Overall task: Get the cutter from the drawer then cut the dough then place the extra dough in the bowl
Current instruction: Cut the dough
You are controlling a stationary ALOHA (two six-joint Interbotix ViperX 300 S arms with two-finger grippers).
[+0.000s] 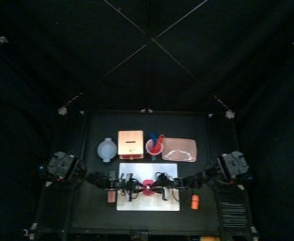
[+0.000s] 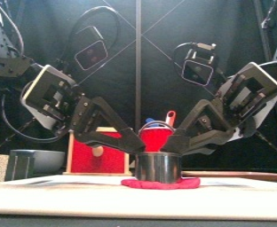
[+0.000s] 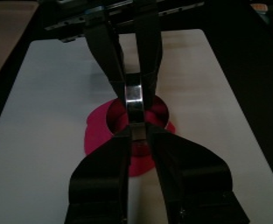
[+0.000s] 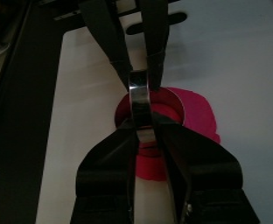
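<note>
Both on the cutter (image 2: 160, 166): left gripper (image 3: 136, 131) and right gripper (image 4: 145, 129) each pinch its rim tight from opposite sides, neither nearer. It stands upright on the dough (image 2: 186, 183), mid white cutting board (image 1: 135, 201), so next push looks straight down. The bowl (image 1: 106, 148) lies back-left, left arm's side, so that arm suits the scrap carry.
</note>
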